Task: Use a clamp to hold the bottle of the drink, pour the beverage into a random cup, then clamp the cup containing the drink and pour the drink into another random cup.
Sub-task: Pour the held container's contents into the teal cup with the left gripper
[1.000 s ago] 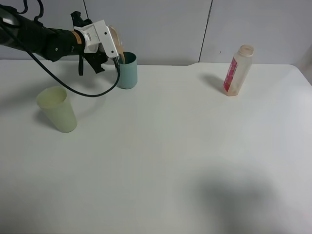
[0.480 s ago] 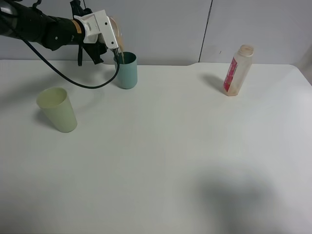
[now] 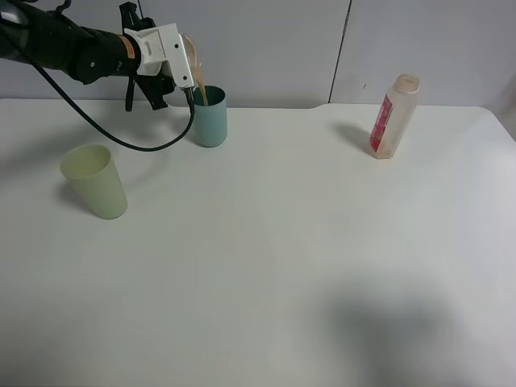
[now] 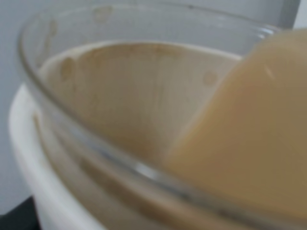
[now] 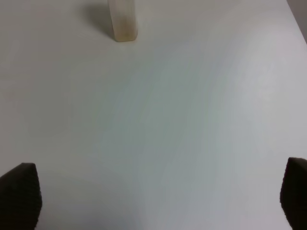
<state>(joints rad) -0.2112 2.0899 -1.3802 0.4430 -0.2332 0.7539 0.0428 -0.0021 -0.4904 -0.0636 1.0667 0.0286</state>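
Observation:
At the back left in the high view, my left gripper [image 3: 179,64] is shut on the short cup [image 3: 193,62], tipped over the teal tumbler [image 3: 211,118]. A thin stream of beige beverage [image 3: 202,93] falls from the cup's rim into that tumbler. The left wrist view is filled by the tilted cup [image 4: 72,120], with the beverage [image 4: 249,139] pooled against its low side. The bottle [image 3: 393,117] stands upright at the back right, and its base [image 5: 123,21] also shows in the right wrist view. My right gripper [image 5: 156,199] is open over bare table, far from the bottle.
A pale yellow-green tumbler [image 3: 96,181] stands upright on the left of the white table [image 3: 266,242], in front of my left arm. The arm's black cable [image 3: 137,145] hangs in a loop above the table. A grey wall runs behind the table.
My left gripper has risen and tipped the cup further over the teal tumbler. The beige stream now runs clearly into it. The bottle and the right gripper have not moved.

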